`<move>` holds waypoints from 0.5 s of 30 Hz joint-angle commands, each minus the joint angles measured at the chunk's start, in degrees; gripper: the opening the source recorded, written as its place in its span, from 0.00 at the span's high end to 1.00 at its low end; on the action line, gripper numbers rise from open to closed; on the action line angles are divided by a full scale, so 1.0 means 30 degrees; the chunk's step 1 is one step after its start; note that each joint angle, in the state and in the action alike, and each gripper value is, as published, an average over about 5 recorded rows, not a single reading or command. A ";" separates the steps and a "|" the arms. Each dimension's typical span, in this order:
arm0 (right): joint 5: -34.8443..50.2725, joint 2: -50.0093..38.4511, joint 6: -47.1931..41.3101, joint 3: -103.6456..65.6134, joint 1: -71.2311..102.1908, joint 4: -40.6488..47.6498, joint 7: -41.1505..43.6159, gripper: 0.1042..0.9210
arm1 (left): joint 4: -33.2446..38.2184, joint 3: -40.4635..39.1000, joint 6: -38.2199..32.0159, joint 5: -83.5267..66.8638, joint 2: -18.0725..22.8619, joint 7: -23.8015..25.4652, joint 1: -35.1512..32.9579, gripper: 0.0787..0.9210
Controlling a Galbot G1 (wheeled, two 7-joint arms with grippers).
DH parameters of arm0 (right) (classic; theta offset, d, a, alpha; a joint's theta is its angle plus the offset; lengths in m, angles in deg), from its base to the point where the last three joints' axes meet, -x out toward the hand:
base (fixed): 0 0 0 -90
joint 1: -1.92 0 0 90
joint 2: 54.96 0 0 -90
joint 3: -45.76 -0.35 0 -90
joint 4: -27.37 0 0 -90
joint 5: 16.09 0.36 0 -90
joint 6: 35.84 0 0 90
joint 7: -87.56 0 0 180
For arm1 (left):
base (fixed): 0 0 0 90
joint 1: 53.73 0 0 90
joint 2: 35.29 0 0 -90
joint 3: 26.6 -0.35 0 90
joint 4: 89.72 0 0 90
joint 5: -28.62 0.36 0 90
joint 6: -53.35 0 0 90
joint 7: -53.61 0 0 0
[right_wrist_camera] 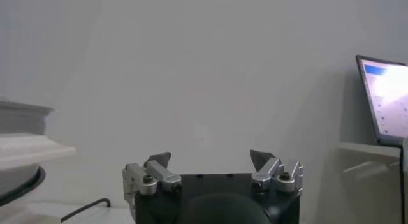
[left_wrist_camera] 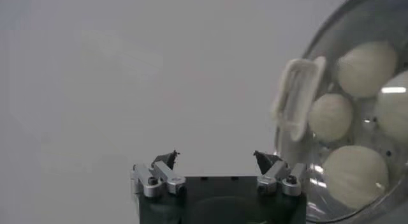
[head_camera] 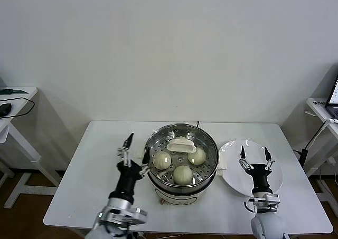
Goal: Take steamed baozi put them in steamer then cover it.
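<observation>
Your left gripper [head_camera: 136, 146] sat wide open and empty just beside the steamer [head_camera: 182, 160], nearest the cover [head_camera: 181, 143] already on over the baozi [head_camera: 182, 173], right gripper [head_camera: 255, 158] open above the plate [head_camera: 274, 181].

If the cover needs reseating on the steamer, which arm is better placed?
Left, probably. The left end effector, open, sits beside the steamer, near the cover and its handle. The right end effector, also open, hovers over the white plate, farther off.

Bright even light; glare glints on the cover [left_wrist_camera: 347, 126].
</observation>
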State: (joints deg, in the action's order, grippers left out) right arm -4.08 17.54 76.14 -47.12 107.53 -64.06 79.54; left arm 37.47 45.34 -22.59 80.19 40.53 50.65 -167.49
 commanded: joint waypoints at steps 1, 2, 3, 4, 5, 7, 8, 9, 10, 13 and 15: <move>0.1209 -0.0117 -0.0479 -0.0205 0.1027 -0.0806 0.0110 0.12 | -0.4269 0.7059 -0.9723 -1.3431 0.0404 -0.0517 -0.1401 0.12; 0.1193 -0.0090 -0.0479 -0.0217 0.1096 -0.0812 0.0096 0.12 | -0.4533 0.7198 -0.9932 -1.3814 0.0406 -0.0289 -0.1412 0.12; 0.1181 -0.0064 -0.0477 -0.0225 0.1155 -0.0822 0.0087 0.12 | -0.4724 0.7263 -1.0128 -1.4164 0.0398 -0.0072 -0.1434 0.12; 0.1169 -0.0035 -0.0475 -0.0231 0.1207 -0.0833 0.0074 0.12 | -0.4837 0.7277 -1.0254 -1.4384 0.0391 0.0085 -0.1460 0.12; 0.1161 -0.0010 -0.0474 -0.0237 0.1256 -0.0854 0.0058 0.12 | -0.4917 0.7274 -1.0352 -1.4506 0.0392 0.0189 -0.1496 0.12; 0.1133 0.0028 -0.0519 -0.0254 0.1352 -0.0926 0.0003 0.12 | -0.4965 0.7224 -1.0501 -1.4618 0.0412 0.0359 -0.1594 0.12; 0.1119 0.0037 -0.0558 -0.0273 0.1395 -0.0958 -0.0027 0.12 | -0.4959 0.7197 -1.0514 -1.4629 0.0439 0.0393 -0.1634 0.12; 0.1108 0.0040 -0.0597 -0.0305 0.1432 -0.0986 -0.0048 0.12 | -0.4954 0.7166 -1.0522 -1.4640 0.0467 0.0423 -0.1671 0.12; 0.1125 0.0039 -0.0642 -0.0357 0.1469 -0.1008 -0.0045 0.12 | -0.4957 0.7130 -1.0525 -1.4646 0.0496 0.0453 -0.1696 0.12; 0.1299 0.0002 -0.0780 -0.0500 0.1585 -0.1093 0.0059 0.12 | -0.5008 0.7024 -1.0519 -1.4635 0.0557 0.0500 -0.1710 0.12; 0.1465 -0.0048 -0.0894 -0.0532 0.1654 -0.1156 0.0119 0.12 | -0.5042 0.6971 -1.0510 -1.4619 0.0581 0.0521 -0.1696 0.12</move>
State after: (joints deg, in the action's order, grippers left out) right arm -1.43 17.70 74.56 -48.13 111.29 -66.57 79.55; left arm 26.35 61.33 -46.30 46.54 41.87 51.28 -171.52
